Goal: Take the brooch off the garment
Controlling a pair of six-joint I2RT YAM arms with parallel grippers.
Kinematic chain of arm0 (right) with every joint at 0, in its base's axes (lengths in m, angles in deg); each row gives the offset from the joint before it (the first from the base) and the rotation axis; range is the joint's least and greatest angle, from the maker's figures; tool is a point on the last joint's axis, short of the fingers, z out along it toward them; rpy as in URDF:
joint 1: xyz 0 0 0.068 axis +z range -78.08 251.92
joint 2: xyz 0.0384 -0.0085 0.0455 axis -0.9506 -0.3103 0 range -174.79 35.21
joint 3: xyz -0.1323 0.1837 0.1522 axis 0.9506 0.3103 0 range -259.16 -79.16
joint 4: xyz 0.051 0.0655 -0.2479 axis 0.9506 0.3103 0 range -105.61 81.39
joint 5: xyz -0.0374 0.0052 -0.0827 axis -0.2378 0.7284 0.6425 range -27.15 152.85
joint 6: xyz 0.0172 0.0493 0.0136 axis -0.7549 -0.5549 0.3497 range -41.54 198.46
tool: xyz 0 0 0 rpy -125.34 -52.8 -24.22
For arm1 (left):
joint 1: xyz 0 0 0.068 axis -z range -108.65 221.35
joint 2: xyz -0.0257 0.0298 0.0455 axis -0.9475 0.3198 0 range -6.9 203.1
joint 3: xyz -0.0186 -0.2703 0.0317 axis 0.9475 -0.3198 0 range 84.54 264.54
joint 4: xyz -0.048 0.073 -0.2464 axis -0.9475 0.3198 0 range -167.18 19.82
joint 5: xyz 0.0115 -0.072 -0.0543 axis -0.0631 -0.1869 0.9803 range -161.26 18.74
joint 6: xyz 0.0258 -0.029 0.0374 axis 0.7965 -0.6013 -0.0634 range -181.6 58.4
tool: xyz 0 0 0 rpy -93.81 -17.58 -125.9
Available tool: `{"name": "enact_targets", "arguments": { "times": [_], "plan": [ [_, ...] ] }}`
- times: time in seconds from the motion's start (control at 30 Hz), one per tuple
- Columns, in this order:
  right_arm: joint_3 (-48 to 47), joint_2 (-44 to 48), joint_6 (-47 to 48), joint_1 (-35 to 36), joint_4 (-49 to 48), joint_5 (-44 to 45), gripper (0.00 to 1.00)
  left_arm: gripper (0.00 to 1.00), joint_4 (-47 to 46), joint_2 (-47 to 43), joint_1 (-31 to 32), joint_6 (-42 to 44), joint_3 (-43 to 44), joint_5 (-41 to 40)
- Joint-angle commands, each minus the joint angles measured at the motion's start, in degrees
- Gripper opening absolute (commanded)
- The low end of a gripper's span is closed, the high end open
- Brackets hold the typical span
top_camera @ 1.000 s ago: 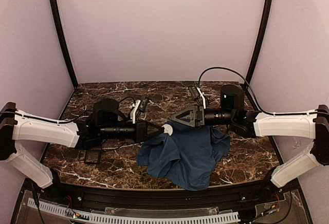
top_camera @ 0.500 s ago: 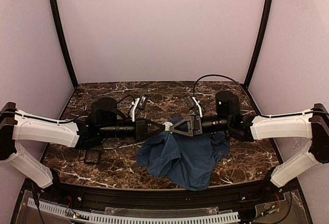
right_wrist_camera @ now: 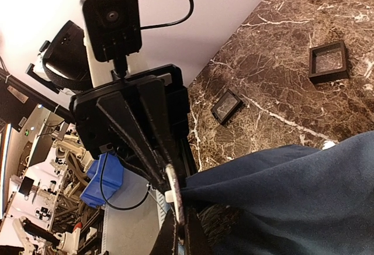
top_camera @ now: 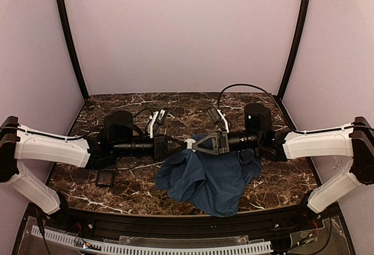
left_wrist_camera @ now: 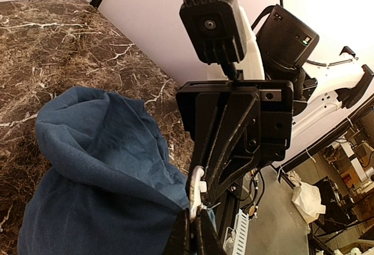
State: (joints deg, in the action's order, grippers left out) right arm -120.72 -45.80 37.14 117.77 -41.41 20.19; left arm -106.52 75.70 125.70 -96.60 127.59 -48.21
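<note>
The brooch (top_camera: 190,143) is a small whitish disc held in the air above the table, between the two arms. My left gripper (top_camera: 183,144) comes from the left and my right gripper (top_camera: 195,144) from the right, tip to tip. In the left wrist view my left gripper (left_wrist_camera: 196,235) pinches the lower edge of the brooch (left_wrist_camera: 197,193). In the right wrist view my right gripper (right_wrist_camera: 180,234) is shut on the brooch (right_wrist_camera: 176,193) from the other side. The blue garment (top_camera: 210,176) hangs from the brooch down onto the table.
A small black square tray (top_camera: 106,178) lies on the marble under the left arm. The right wrist view shows two black trays (right_wrist_camera: 329,62) (right_wrist_camera: 226,106) on the table. Pale walls and black posts enclose the back and sides.
My right gripper has moved left to the brooch and closed on it. The left arm has stayed in place with the brooch. The garment has stayed nearly where it was.
</note>
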Motion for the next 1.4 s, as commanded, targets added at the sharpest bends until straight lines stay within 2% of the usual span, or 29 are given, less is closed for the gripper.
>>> {"name": "enact_targets", "arguments": {
  "times": [0.0,0.07,0.13,0.33,0.57,0.63,0.67,0.83,1.03,1.1,1.17,1.37],
  "plan": [
    [-1.0,-1.1,-0.5,0.7,-2.8,0.6,0.00,0.19,-0.4,0.2,0.2,1.2,1.3,2.3],
    [-0.9,-0.7,-0.3,0.6,-2.5,1.4,0.00,0.56,2.3,-0.2,0.3,2.6,1.7,2.1],
    [-0.8,-0.3,-0.3,0.6,-2.5,2.1,0.00,0.73,4.3,-1.0,0.3,4.3,1.3,1.2],
    [-1.6,-0.8,-0.1,0.7,-2.1,2.1,0.00,0.93,7.9,-1.8,0.5,8.2,0.0,0.4],
    [-2.5,-2.1,-0.4,0.7,-2.6,2.1,0.00,0.95,14.4,1.0,2.2,12.3,4.2,-1.7],
    [-2.6,-2.1,-0.5,0.7,-2.7,2.2,0.00,0.94,14.6,1.2,2.4,12.7,4.3,-2.6],
    [-2.6,-2.1,-0.4,0.7,-2.8,2.3,0.00,0.90,14.7,1.2,2.4,12.8,4.4,-3.0],
    [-2.7,-2.5,-0.5,0.7,-3.4,2.1,0.00,0.47,15.8,1.9,2.4,13.1,4.9,-3.3],
    [-2.7,-3.1,-0.5,0.7,-3.6,2.1,0.00,0.13,16.0,1.8,2.5,12.9,4.9,-3.9],
    [-2.6,-3.2,-0.2,0.6,-3.6,2.0,0.00,0.05,15.8,1.8,2.4,12.8,4.9,-4.0],
    [-2.4,-3.2,0.1,0.7,-3.7,1.9,0.00,0.01,15.5,1.8,2.5,12.5,4.7,-4.0],
    [-1.7,-2.3,2.4,0.6,-2.4,2.5,0.00,0.01,14.3,1.4,2.5,12.1,4.2,-4.3]
  ]
}}
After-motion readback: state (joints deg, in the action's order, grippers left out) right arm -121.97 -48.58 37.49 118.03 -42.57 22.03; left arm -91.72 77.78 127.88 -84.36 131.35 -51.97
